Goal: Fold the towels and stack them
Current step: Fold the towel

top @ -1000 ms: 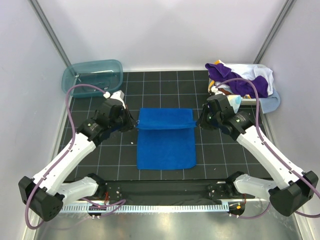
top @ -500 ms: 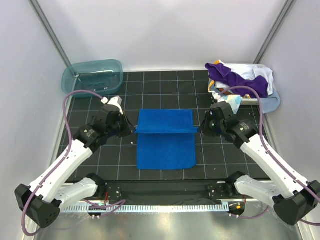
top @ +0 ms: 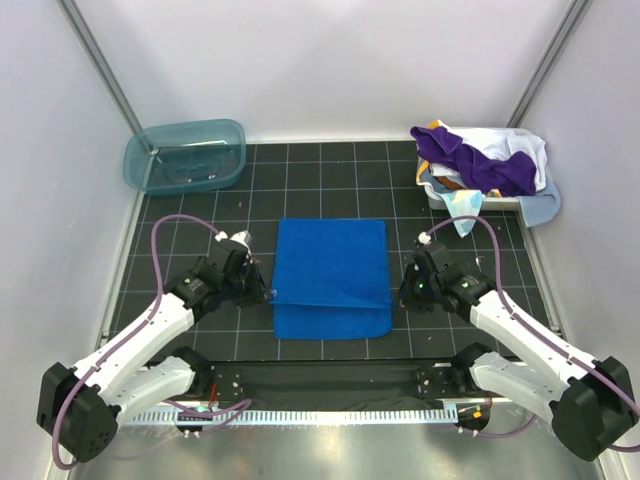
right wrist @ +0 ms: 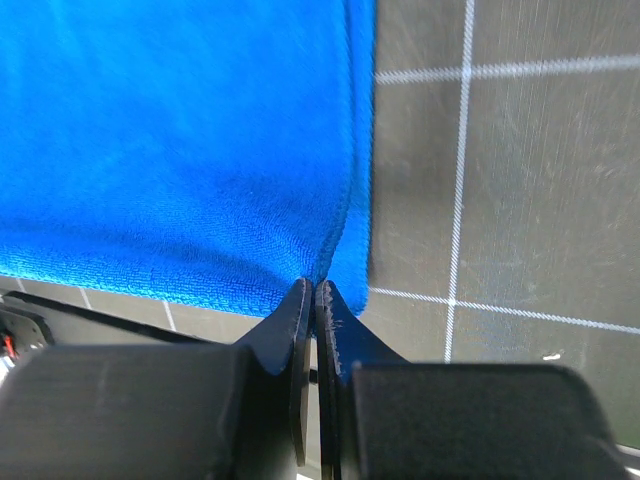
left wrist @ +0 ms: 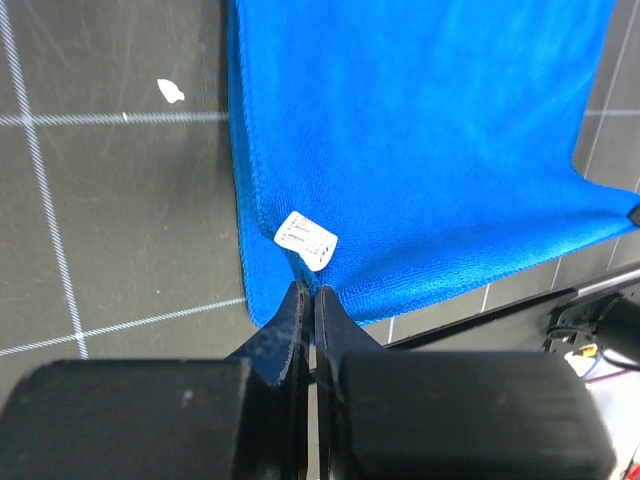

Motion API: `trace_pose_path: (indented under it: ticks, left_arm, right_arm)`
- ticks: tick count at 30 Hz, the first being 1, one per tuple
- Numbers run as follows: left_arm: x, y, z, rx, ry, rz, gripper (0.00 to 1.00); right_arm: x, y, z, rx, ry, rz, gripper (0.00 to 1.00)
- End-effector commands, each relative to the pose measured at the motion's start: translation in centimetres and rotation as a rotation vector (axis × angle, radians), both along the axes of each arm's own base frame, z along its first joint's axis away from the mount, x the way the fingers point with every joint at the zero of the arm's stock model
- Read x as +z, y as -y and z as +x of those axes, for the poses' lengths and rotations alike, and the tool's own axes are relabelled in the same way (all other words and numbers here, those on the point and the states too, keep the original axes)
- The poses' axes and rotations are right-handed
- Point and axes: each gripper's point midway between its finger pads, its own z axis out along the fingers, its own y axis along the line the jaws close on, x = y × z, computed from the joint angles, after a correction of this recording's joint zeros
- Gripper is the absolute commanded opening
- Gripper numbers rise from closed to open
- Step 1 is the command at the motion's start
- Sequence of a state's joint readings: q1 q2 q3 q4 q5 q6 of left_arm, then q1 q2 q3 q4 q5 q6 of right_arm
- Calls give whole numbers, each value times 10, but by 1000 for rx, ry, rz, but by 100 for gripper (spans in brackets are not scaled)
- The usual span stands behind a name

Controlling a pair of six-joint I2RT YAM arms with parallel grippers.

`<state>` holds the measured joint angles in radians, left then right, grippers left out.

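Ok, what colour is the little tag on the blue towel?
White. The tag on the towel shows best in the left wrist view.

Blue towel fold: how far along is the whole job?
Done: nothing is stacked yet. In hand: the blue towel is doubled over, with the left gripper and right gripper shut on the upper layer's corners. A strip of the lower layer shows at the near side. Left: finish this fold, then do the towels heaped in the basket at far right.
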<state>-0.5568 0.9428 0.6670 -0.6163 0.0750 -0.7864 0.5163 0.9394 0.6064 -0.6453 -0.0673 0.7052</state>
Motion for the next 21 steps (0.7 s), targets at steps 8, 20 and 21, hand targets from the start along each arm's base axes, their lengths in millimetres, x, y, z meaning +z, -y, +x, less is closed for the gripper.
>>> trace_pose_path:
  ticks: [8,20,21]
  left_arm:
    - [10,4,6,-8,43,-20,0]
    - [62,4,10,-18,124,-47,0]
    - [61,3,9,-17,125,-43,0]
  right_arm:
    - [4,3,7,-18,32,-14,2]
    - [97,10,35,-24,193,-59,2]
    - [94,11,33,-27,190,-60,3]
